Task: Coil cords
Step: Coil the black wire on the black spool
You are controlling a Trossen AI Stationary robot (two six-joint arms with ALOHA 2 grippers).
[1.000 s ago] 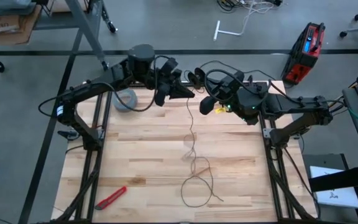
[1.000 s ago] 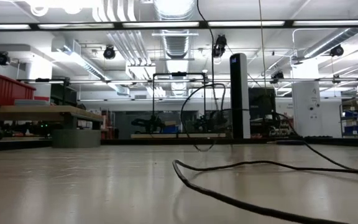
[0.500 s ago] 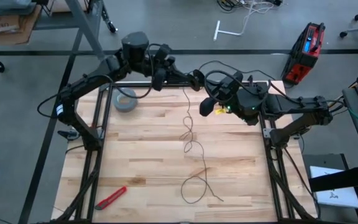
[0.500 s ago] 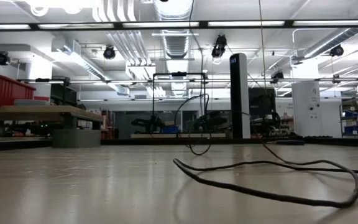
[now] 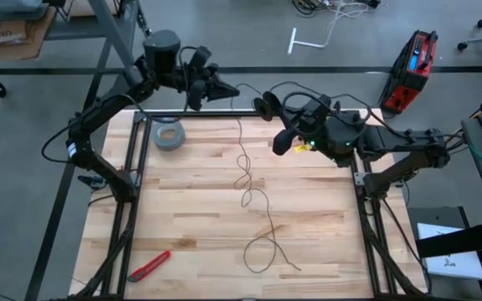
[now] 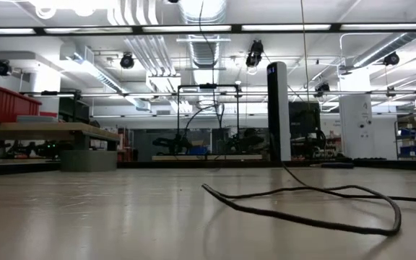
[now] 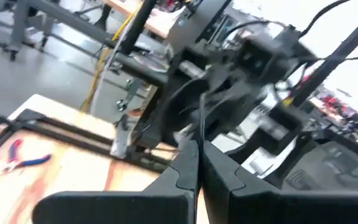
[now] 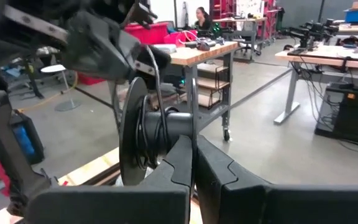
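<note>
My right claw (image 8: 194, 163) grips the small black round reel (image 5: 268, 107) above the wooden table's (image 5: 182, 226) far edge; my left claw (image 5: 231, 89), beside the reel, pinches the thin black cord (image 5: 253, 196).

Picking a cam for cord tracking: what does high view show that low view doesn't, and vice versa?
High only: both arms, the left end effector and right end effector at the table's far edge, the reel, grey tape roll, and red tool. Low only: the room behind, at table height. Both: the thin black cord looping on the wooden table.
</note>
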